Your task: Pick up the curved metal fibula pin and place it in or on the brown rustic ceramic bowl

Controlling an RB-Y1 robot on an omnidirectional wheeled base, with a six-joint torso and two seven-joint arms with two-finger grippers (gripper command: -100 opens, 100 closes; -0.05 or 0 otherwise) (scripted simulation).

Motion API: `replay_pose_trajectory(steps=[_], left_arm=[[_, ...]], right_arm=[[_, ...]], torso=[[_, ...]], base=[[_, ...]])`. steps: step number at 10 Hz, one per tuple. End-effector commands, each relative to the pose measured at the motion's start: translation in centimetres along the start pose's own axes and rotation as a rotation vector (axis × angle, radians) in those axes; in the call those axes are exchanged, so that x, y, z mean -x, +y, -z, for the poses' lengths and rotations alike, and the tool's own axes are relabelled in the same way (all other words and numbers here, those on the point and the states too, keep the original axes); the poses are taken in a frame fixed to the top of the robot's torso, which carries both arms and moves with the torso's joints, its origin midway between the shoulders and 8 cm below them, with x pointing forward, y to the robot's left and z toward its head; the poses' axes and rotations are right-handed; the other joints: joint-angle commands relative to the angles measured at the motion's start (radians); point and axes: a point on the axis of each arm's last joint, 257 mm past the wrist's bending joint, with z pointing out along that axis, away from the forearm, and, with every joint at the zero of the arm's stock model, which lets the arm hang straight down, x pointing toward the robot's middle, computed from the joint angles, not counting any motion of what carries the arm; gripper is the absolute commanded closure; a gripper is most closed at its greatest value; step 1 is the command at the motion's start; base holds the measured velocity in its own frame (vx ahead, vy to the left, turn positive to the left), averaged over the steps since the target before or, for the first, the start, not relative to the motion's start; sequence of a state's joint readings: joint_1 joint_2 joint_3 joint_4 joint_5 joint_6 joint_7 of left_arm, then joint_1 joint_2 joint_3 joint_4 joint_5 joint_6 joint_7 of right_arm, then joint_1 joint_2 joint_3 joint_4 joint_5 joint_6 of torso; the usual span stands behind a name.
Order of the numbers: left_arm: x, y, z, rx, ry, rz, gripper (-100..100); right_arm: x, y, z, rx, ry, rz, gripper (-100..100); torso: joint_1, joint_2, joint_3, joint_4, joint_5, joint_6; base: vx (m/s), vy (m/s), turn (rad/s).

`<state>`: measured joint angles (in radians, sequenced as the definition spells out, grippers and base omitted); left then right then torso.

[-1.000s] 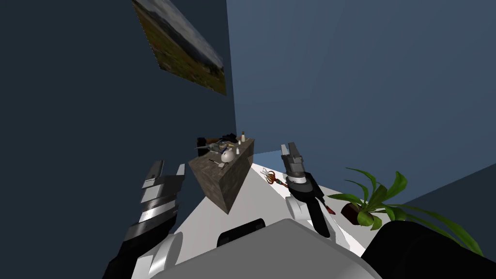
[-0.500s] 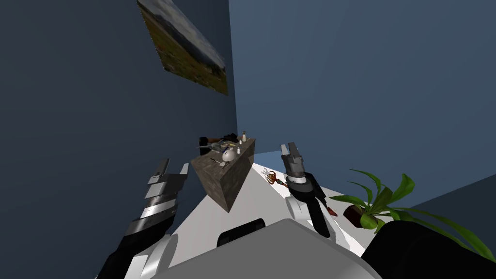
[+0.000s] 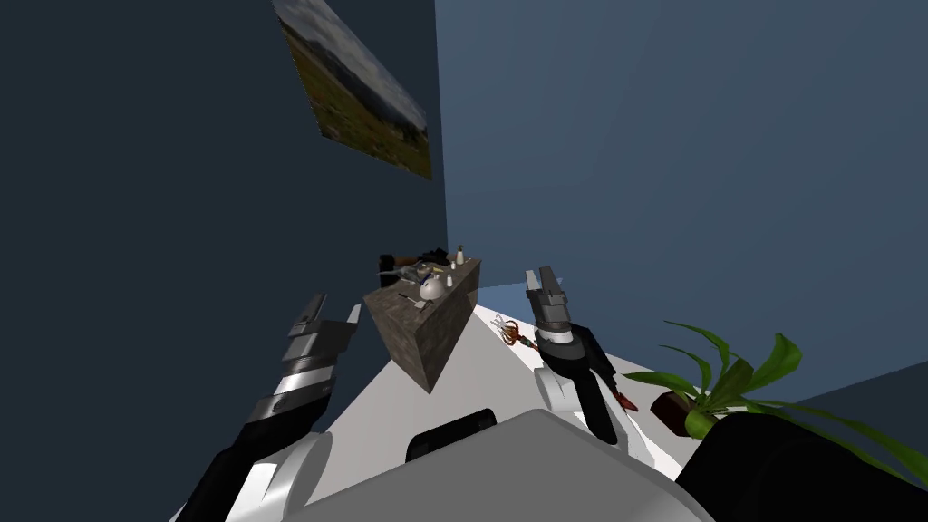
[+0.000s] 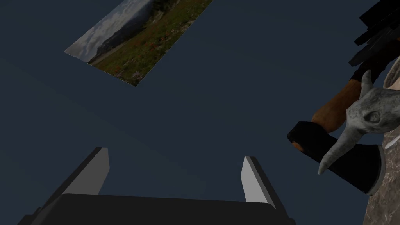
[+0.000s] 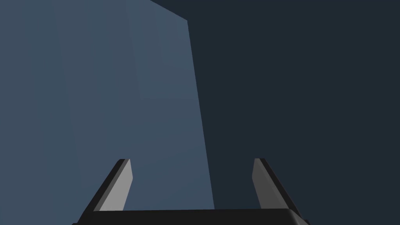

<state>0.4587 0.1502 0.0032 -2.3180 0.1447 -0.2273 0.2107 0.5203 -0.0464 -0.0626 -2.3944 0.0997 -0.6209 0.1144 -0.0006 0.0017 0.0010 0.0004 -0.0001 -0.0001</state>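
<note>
Two dark blue walls (image 3: pixel 634 136) meet in a corner above a white floor (image 3: pixel 471 372), and a landscape picture (image 3: pixel 358 100) hangs on the left one. The left gripper (image 4: pixel 175 172) is raised, its two fingers spread wide with nothing between them, and it faces the left wall below the picture. Just to its right and a little farther off stands a stone-patterned block (image 3: pixel 426 331); the gripper is near the block's left side but apart from it.

Along the block's far left edge, a grey horned figure (image 4: pixel 367 115) lies over a dark-headed tool with a brown handle (image 4: pixel 343 156). The top of the block also carries a white rounded object (image 3: pixel 432 288), small pale bottles (image 3: pixel 459 256) at the far end, and a few dark pieces. These things are too small to tell which of them is the curved pin or the bowl.

The right gripper (image 3: pixel 539 275) is raised to the right of the block, also wide open and empty. On the floor between the block and the right arm lies a red-brown thing with pale wire loops (image 3: pixel 507 332). Near, on the right, a green plant (image 3: pixel 725 381) grows from a dark red pot (image 3: pixel 671 410).
</note>
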Motion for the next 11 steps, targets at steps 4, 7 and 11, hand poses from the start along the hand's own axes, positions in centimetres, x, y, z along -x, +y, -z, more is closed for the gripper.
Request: replay_pose_trajectory(steps=[4, 7, 11], left_arm=[[0.6, 3.1, -0.9, 0.102, -0.022, 0.181, -100], [0.8, 5.0, -1.1, 0.162, -0.040, 0.266, -100], [0.9, 8.1, -1.3, 0.256, -0.072, 0.390, -100]], right_arm=[[0.0, 0.0, 0.0, 0.000, 0.000, 0.000, 0], [0.0, 0.0, 0.0, 0.000, 0.000, 0.000, 0], [0.0, 0.0, 0.0, 0.000, 0.000, 0.000, 0]], torso=[[0.000, -0.001, 0.000, 0.000, 0.000, 0.000], [-0.001, -0.002, -0.001, 0.000, 0.000, 0.000], [-0.003, -0.005, -0.003, -0.001, -0.001, 0.000]], base=[[-0.017, -0.010, 0.080], [0.006, -0.018, 0.044], [0.037, -0.040, 0.052]])
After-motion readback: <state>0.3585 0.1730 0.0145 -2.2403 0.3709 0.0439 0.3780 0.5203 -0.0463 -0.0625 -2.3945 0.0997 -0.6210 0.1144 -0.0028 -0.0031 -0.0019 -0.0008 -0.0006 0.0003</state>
